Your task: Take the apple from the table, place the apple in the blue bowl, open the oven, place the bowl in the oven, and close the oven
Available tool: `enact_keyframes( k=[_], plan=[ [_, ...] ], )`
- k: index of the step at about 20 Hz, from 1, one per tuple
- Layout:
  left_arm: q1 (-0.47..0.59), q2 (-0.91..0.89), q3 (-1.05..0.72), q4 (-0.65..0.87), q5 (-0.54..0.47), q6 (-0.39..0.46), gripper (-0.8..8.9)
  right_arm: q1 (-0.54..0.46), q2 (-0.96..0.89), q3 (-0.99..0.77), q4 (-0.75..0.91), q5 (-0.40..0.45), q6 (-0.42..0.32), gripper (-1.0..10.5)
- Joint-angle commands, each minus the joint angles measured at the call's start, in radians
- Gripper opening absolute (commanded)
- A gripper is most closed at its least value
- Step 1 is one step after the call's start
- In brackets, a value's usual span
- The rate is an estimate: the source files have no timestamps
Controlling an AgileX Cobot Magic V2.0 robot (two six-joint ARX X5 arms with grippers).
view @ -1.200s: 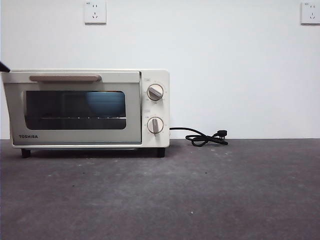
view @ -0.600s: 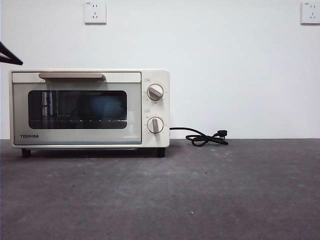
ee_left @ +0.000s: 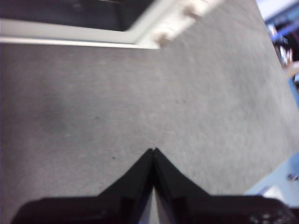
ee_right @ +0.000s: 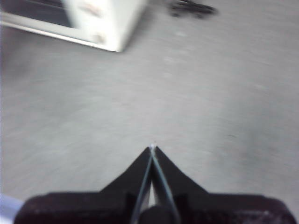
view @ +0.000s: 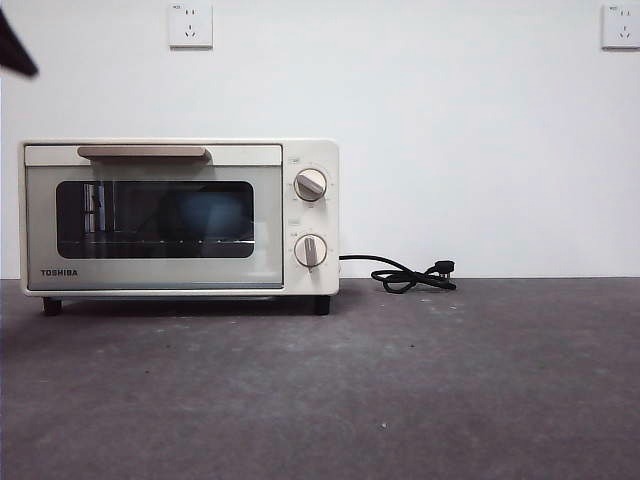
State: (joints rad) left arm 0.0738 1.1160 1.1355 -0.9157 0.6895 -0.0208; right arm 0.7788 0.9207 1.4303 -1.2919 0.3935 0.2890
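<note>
The cream-white oven [view: 180,215] stands at the left on the dark grey table [view: 400,380]. Its glass door is shut, with the bar handle [view: 142,152] at the top. Through the glass the blue bowl [view: 215,212] shows dimly on the rack. I cannot make out the apple. My left gripper [ee_left: 153,150] hangs shut and empty over bare table, near the oven [ee_left: 140,28]. My right gripper [ee_right: 152,147] is shut and empty too, farther from the oven [ee_right: 93,23]. A black arm tip [view: 14,48] shows at the top left corner of the front view.
The oven's black cord [view: 410,275] lies coiled on the table to the right of the oven, against the white wall; the right wrist view shows the cord [ee_right: 191,8] too. Two wall sockets [view: 190,25] sit high on the wall.
The oven door, slightly ajar a second ago, has swung fully shut. The black arm tip at the left edge has risen from beside the oven's top to the upper corner.
</note>
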Motion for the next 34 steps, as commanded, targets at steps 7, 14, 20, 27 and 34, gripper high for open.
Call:
enact_keyframes(
  k=[7, 14, 20, 27, 34],
  plan=[
    [-0.071, -0.311, -0.001, 0.011, -0.326, 0.052, -0.04, 0.001, 0.093, -0.007, 0.005, 0.053, 0.034, 0.0],
    [-0.072, -0.306, -0.001, 0.019, -0.323, 0.051, -0.04, 0.0, 0.137, -0.007, 0.008, 0.053, 0.034, 0.0],
    [-0.074, -0.252, -0.001, 0.042, -0.356, 0.161, -0.03, 0.0, 0.137, -0.007, 0.009, 0.053, 0.034, 0.0],
    [-0.077, -0.425, -0.183, 0.46, -0.349, 0.293, -0.04, 0.0, 0.137, -0.006, 0.009, 0.053, 0.034, 0.0],
    [-0.078, -0.676, -0.702, 0.8, -0.474, 0.186, -0.04, 0.0, 0.137, -0.007, 0.009, 0.053, 0.034, 0.0]
  ],
)
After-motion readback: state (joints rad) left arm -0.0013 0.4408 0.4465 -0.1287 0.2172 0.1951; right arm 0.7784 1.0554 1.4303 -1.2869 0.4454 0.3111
